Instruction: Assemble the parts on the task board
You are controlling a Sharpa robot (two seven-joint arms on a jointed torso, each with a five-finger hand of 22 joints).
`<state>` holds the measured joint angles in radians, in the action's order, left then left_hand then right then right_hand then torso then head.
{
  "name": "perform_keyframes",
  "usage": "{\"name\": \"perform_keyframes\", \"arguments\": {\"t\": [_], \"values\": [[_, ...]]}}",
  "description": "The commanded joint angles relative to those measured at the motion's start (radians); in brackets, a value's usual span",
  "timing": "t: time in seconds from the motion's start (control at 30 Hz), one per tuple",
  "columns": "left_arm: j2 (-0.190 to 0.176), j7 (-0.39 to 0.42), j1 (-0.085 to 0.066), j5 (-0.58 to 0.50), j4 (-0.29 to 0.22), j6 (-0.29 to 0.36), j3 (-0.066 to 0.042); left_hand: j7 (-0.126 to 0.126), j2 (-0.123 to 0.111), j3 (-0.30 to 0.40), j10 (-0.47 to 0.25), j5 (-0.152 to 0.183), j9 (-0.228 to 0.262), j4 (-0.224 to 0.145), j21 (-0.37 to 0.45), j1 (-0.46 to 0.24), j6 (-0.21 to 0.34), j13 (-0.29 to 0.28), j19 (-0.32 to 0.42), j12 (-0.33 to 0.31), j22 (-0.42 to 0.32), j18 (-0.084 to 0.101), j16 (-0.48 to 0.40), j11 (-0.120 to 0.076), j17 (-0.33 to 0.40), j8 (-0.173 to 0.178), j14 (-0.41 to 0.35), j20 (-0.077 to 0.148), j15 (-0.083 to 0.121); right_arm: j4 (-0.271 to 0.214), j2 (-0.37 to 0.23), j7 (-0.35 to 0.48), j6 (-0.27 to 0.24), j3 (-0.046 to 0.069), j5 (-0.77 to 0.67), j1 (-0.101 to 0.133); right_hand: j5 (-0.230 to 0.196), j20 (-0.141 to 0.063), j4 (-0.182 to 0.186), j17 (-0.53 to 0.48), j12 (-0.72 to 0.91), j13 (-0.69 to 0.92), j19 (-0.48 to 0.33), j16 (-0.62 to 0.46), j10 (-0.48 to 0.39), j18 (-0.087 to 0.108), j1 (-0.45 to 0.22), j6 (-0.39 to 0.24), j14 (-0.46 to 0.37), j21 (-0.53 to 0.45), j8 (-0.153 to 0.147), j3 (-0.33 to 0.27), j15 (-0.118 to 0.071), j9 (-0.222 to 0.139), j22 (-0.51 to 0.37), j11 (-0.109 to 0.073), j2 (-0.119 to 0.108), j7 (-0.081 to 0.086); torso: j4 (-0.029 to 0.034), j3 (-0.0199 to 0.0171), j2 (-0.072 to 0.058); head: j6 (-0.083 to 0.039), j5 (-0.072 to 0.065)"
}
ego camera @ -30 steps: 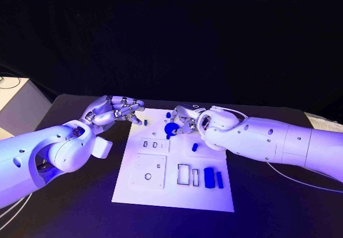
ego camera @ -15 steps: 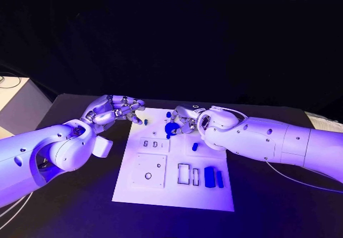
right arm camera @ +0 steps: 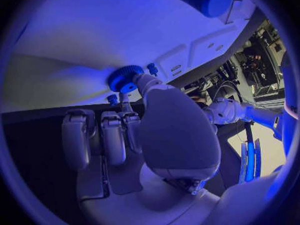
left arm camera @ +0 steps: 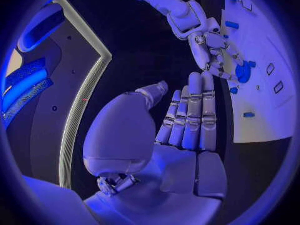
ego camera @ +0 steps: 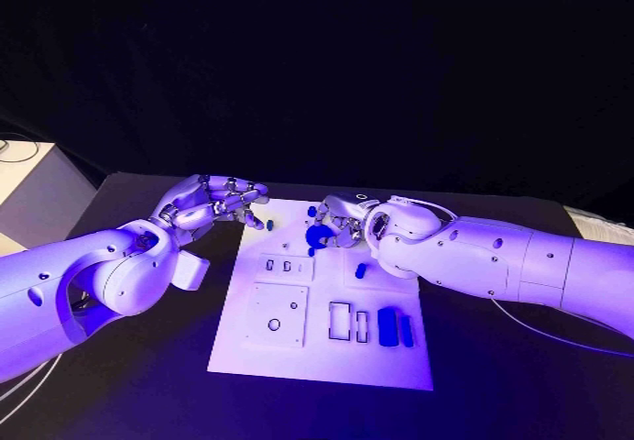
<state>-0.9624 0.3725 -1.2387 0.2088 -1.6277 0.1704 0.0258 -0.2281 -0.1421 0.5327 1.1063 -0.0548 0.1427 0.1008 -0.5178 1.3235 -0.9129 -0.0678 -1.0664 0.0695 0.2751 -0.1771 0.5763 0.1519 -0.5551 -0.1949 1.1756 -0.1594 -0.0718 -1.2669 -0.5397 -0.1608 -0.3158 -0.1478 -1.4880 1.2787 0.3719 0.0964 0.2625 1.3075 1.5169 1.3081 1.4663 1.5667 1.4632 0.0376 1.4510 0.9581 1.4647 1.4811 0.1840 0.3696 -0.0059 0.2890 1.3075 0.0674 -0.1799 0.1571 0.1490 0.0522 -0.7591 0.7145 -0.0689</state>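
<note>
1. The blue gear (ego camera: 317, 238) sits near the far end of the task board (ego camera: 317, 357), right at the fingertips of the right hand (ego camera: 346, 218).
2. In the right wrist view a fingertip touches the gear's toothed rim; whether the hand actually grips it, I cannot tell.
3. It looks small, light, rigid plastic; I would pinch it across the rim, where the teeth give purchase.
4. The left hand (ego camera: 212, 203) hovers just off the board's far corner, fingers curled loosely, holding nothing.
</note>
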Motion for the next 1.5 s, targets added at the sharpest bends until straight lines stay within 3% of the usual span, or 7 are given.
{"name": "perform_keyframes", "arguments": {"t": [0.03, 0.4, 0.57, 1.17, 1.37, 1.5], "values": [[0.002, 0.005, -0.001, 0.002, -0.001, -0.017, -0.001, 0.002, -0.002, -0.002, -0.01, -0.002, 0.001, 0.007, -0.002, -0.008, 0.005, -0.001, 0.009, -0.004, 0.001, -0.001, 0.004, 0.0, -0.001, 0.007, -0.006, 0.002, 0.002, -0.002, -0.002, 0.006, -0.065, -0.002, -0.009, -0.004, 0.002, -0.008, -0.009, 0.263, 0.008, 0.206, 0.066, 0.004, 0.053, -0.015, -0.01, 0.039, 0.106, 0.009, 0.031, 0.037, -0.009, 0.011, 0.188, -0.01, 0.001, -0.018, 0.0006, 0.0007, 0.0, -0.001, 0.0], [0.002, 0.005, 0.0, 0.002, 0.001, -0.018, -0.001, 0.002, -0.002, -0.002, -0.01, -0.002, 0.001, 0.007, -0.002, -0.008, 0.005, -0.001, 0.009, -0.004, 0.001, -0.001, 0.004, 0.0, -0.001, 0.007, -0.006, 0.002, 0.002, -0.018, -0.005, -0.003, -0.222, -0.002, -0.034, -0.005, -0.009, -0.014, -0.033, 0.263, 0.013, 0.213, 0.072, 0.004, 0.06, -0.018, -0.044, 0.048, 0.106, 0.02, 0.047, 0.079, -0.014, 0.018, 0.199, -0.016, -0.014, -0.024, 0.0002, 0.0002, 0.0, -0.004, 0.002], [0.003, 0.005, 0.0, 0.002, 0.001, -0.019, -0.001, 0.002, -0.002, -0.002, -0.01, -0.002, 0.001, 0.007, -0.002, -0.008, 0.005, -0.001, 0.009, -0.004, 0.001, -0.001, 0.004, 0.0, -0.001, 0.007, -0.006, 0.002, 0.002, -0.027, -0.005, -0.003, -0.262, -0.001, -0.044, -0.005, -0.009, -0.014, -0.039, 0.263, 0.013, 0.213, 0.073, 0.004, 0.061, -0.019, -0.052, 0.046, 0.106, 0.023, 0.048, 0.085, -0.015, 0.019, 0.202, -0.016, -0.022, -0.024, -0.0001, 0.0, 0.0, -0.005, 0.003], [0.006, 0.004, 0.0, 0.002, 0.002, -0.02, -0.001, 0.002, -0.002, -0.002, -0.01, -0.002, 0.001, 0.007, -0.002, -0.008, 0.005, -0.001, 0.009, -0.004, 0.001, -0.001, 0.004, 0.0, -0.001, 0.007, -0.006, 0.002, 0.002, 0.007, 0.038, -0.014, -0.224, -0.001, -0.054, -0.008, -0.015, -0.014, -0.048, 0.263, 0.012, 0.212, 0.073, 0.004, 0.06, -0.019, -0.063, 0.043, 0.106, 0.023, 0.049, 0.094, -0.014, 0.019, 0.202, -0.016, -0.032, -0.024, 0.0003, 0.0011, 0.0, -0.003, 0.006], [0.009, 0.004, 0.0, 0.002, 0.002, -0.021, -0.001, 0.002, 0.0, -0.003, -0.011, -0.002, 0.001, 0.008, -0.005, -0.009, 0.006, -0.001, 0.012, -0.004, 0.003, -0.001, 0.006, 0.0, -0.003, 0.007, -0.008, 0.0, 0.001, 0.036, 0.061, -0.014, -0.211, -0.001, -0.055, -0.014, -0.015, -0.014, -0.05, 0.263, 0.012, 0.212, 0.073, 0.004, 0.06, -0.019, -0.063, 0.043, 0.106, 0.023, 0.049, 0.095, -0.014, 0.019, 0.202, -0.016, -0.033, -0.023, 0.0035, 0.0011, 0.0, -0.001, 0.008], [0.01, 0.004, 0.0, 0.002, 0.003, -0.02, -0.001, 0.002, 0.0, -0.003, -0.011, -0.002, 0.001, 0.008, -0.005, -0.009, 0.006, -0.001, 0.012, -0.004, 0.003, -0.001, 0.006, 0.0, -0.003, 0.007, -0.008, 0.0, 0.001, 0.053, 0.073, -0.012, -0.202, -0.002, -0.055, -0.019, -0.016, -0.014, -0.053, 0.263, 0.012, 0.212, 0.073, 0.004, 0.06, -0.019, -0.065, 0.042, 0.106, 0.023, 0.049, 0.097, -0.014, 0.019, 0.203, -0.015, -0.035, -0.023, 0.0012, 0.0006, 0.0, -0.001, 0.01]]}}
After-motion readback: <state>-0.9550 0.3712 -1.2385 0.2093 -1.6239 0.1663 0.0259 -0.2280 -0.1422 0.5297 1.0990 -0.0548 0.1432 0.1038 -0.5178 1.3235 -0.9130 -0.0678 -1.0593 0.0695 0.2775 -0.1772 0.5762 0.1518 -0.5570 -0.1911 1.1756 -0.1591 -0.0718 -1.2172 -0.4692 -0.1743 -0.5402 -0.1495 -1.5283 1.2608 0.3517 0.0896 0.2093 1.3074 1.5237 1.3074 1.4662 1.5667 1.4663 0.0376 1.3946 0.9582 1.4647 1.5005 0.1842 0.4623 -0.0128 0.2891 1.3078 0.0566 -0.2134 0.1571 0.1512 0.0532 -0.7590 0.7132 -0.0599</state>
